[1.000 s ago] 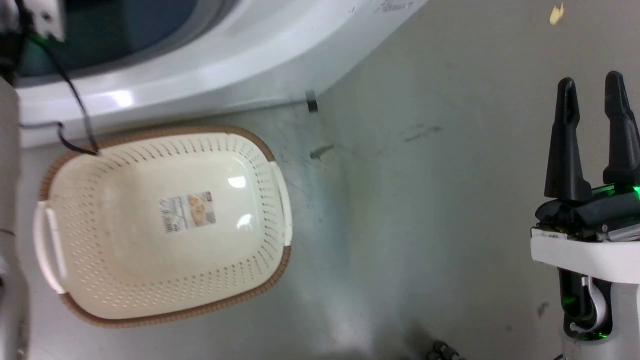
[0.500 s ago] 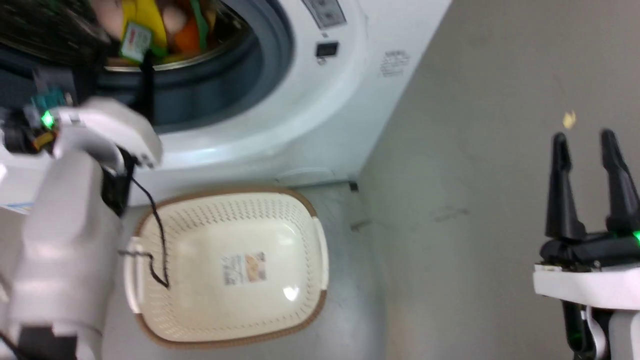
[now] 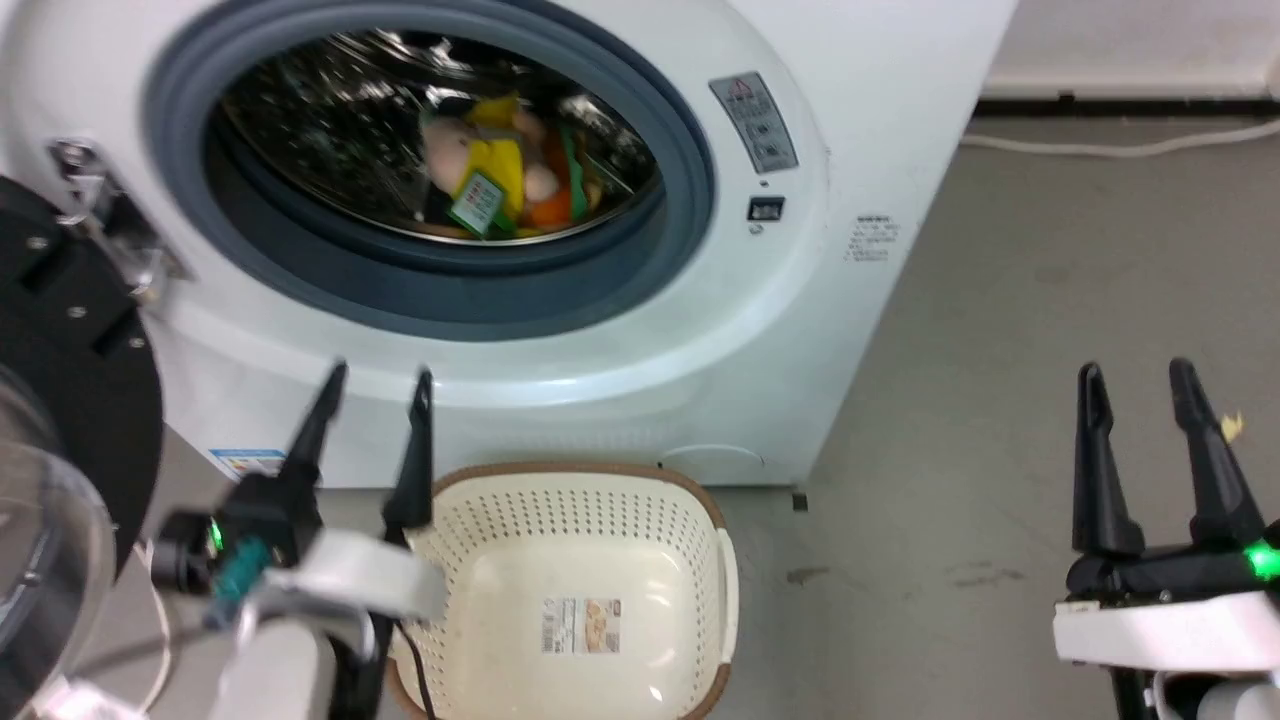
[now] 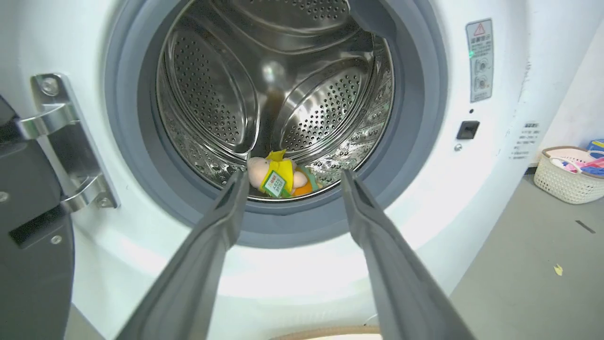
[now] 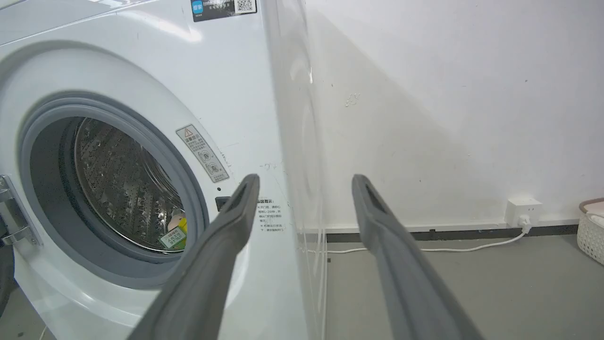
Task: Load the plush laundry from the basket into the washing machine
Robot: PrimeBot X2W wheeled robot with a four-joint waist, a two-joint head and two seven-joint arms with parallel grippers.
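The plush laundry [image 3: 500,175] lies inside the steel drum of the washing machine [image 3: 760,330], its green-white tag facing out; the left wrist view shows the plush laundry [image 4: 279,177] on the drum floor. The cream basket [image 3: 690,520] stands on the floor in front of the washer, with just a paper label on its bottom. My left gripper [image 3: 375,385] is open above the basket's left rim, outside the porthole, holding nothing. My right gripper [image 3: 1135,375] is open over bare floor at the right. The left gripper [image 4: 292,177] points at the porthole.
The black-framed bubble door [image 3: 60,440] hangs open at the left, on a steel hinge [image 4: 71,141]. A second white basket [image 4: 568,174] with clothes stands by the wall on the right. A white cable [image 5: 472,246] runs along the wall to a socket.
The head camera has tilted up, bringing the whole porthole into view. My left gripper has risen and now stands before the washer; the plush stays in the drum.
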